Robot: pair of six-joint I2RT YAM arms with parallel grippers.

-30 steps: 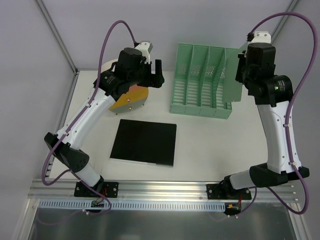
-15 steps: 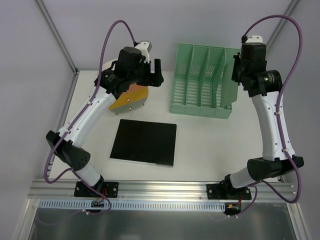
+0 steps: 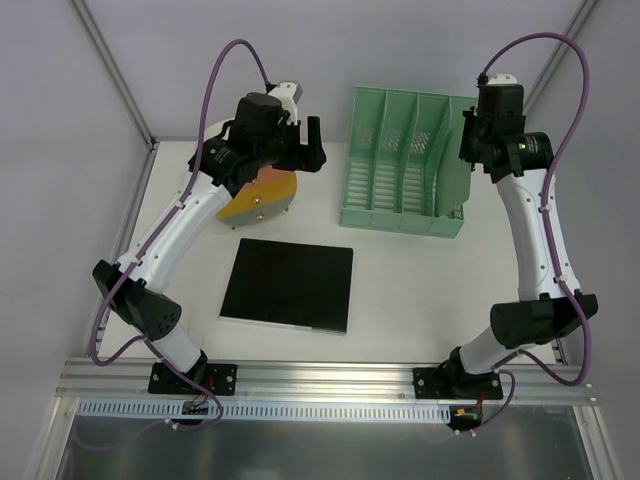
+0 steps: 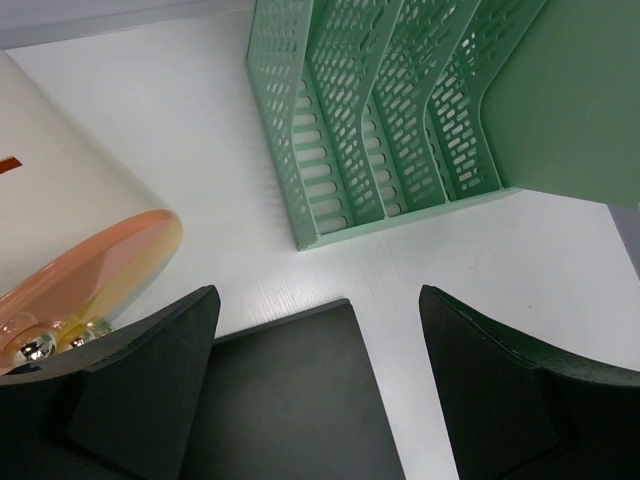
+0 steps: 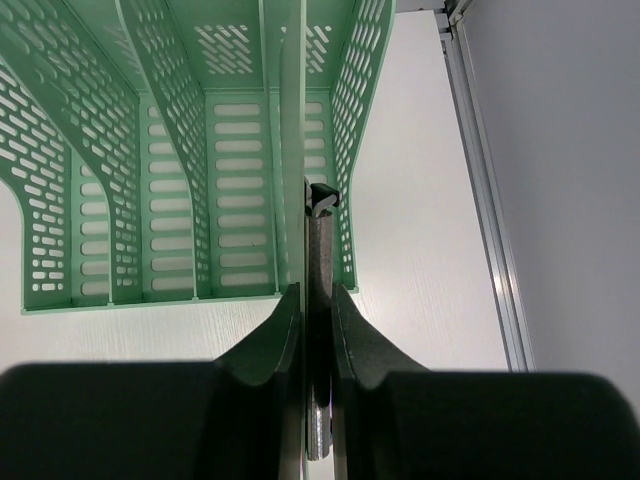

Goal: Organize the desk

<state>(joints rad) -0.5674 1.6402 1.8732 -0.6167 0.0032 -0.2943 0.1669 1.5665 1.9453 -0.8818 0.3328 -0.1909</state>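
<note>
The white desk (image 3: 430, 280) holds a green slotted file rack (image 3: 395, 165) at the back. My right gripper (image 3: 470, 140) is shut on a flat green folder (image 3: 462, 168) and holds it upright on edge over the rack's rightmost slot. In the right wrist view the fingers (image 5: 275, 340) pinch the folder's thin edge and a dark grey strip (image 5: 320, 240) above the rack (image 5: 180, 150). My left gripper (image 3: 308, 150) is open and empty, above the desk left of the rack (image 4: 380, 120). The folder also shows in the left wrist view (image 4: 575, 100).
A black rectangular sheet (image 3: 288, 284) lies flat at the desk's middle front, and also shows below my left gripper (image 4: 290, 400). A white and orange round object (image 3: 258, 197) sits under my left arm. Grey walls and an aluminium rail (image 5: 485, 200) border the desk.
My right arm has swung left and down, and the green folder has gone from tilted beside the rack to upright over its right slot. The left arm has hardly moved.
</note>
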